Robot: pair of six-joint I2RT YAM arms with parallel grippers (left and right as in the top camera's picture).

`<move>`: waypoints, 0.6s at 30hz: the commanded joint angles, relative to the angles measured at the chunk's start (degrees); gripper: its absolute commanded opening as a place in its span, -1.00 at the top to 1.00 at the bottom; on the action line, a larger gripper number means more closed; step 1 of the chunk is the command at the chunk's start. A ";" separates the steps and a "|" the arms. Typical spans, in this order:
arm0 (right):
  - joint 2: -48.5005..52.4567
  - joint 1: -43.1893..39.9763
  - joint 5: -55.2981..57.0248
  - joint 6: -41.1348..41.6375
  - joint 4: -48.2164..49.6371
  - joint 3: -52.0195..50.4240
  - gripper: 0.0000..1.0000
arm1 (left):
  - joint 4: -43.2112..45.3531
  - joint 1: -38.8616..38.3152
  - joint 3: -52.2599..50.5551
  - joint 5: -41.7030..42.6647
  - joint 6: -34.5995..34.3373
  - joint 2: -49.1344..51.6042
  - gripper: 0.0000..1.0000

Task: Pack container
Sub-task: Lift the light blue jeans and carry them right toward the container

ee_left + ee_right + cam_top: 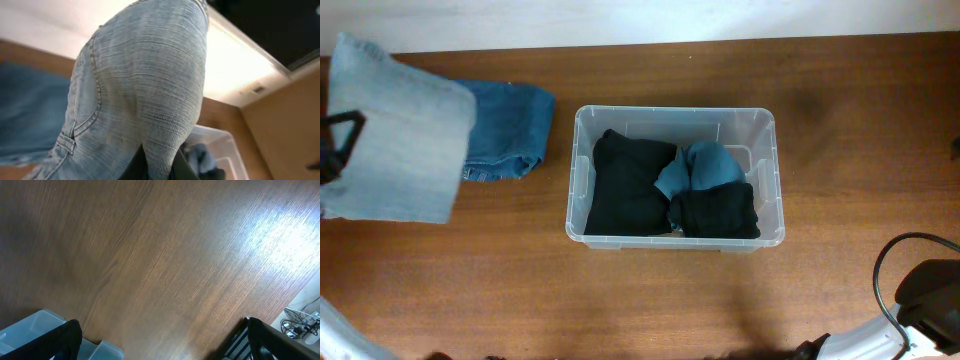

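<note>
Three garments [625,185], two black and one teal, lay in the container [576,175] at the middle of the worktop [650,300], hiding its bottom. Pale jeans [400,130] hung pinched in the left pincer [342,135], largely covering it, beside darker jeans [510,130]. The right pincer [160,347] stood spread, its fingers cut off by the frame's edge.

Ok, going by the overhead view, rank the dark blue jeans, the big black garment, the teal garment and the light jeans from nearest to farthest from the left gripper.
1. light jeans, held by the left gripper itself, far left.
2. dark blue jeans, on the table left of the container.
3. big black garment, container's left half.
4. teal garment, container's right half.
</note>
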 commanded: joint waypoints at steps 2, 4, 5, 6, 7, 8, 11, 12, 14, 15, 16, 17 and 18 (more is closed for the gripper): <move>-1.25 -0.17 0.13 -0.15 -0.31 -0.07 -0.97 | 2.40 -9.66 1.84 -1.73 -12.00 -6.03 0.99; -1.25 -0.17 0.13 -0.15 -0.31 -0.07 -0.97 | 4.11 -13.90 1.84 -5.42 -16.33 -6.88 0.99; -1.25 -0.17 0.13 -0.15 -0.31 -0.07 -0.97 | 5.05 -16.46 1.84 -8.15 -19.10 -7.23 0.99; -1.25 -0.17 0.15 -0.15 -0.31 -0.07 -0.97 | 5.81 -18.97 1.84 -11.06 -22.03 -7.39 0.99; -1.25 -0.17 0.13 -0.15 -0.31 -0.07 -0.96 | 6.32 -20.79 1.84 -13.00 -24.02 -7.43 0.99; -1.25 -0.17 0.13 -0.15 -0.31 -0.07 -0.97 | 6.64 -23.19 1.84 -15.15 -25.99 -7.43 0.99; -1.25 -0.17 0.13 -0.15 -0.31 -0.07 -0.97 | 7.06 -30.75 1.84 -21.88 -30.34 -7.26 0.99; -1.25 -0.17 0.13 -0.15 -0.31 -0.07 -0.97 | 7.08 -33.29 1.84 -24.79 -31.82 -7.10 0.99; -1.25 -0.17 0.15 -0.15 -0.31 -0.07 -0.97 | 7.76 -37.94 1.84 -30.88 -34.93 -6.80 0.99; -1.25 -0.17 0.15 -0.15 -0.31 -0.07 -0.97 | 8.09 -40.04 1.84 -33.51 -36.50 -6.60 0.99; -1.25 -0.17 0.13 -0.15 -0.31 -0.07 -0.97 | 8.59 -42.47 1.84 -35.82 -38.07 -6.29 0.99; -1.25 -0.17 0.15 -0.15 -0.31 -0.07 -0.97 | 9.35 -44.65 1.84 -37.05 -38.64 -5.97 0.99; -1.25 -0.17 0.13 -0.15 -0.31 -0.07 -0.97 | 10.25 -46.80 1.84 -37.64 -38.88 -5.68 0.99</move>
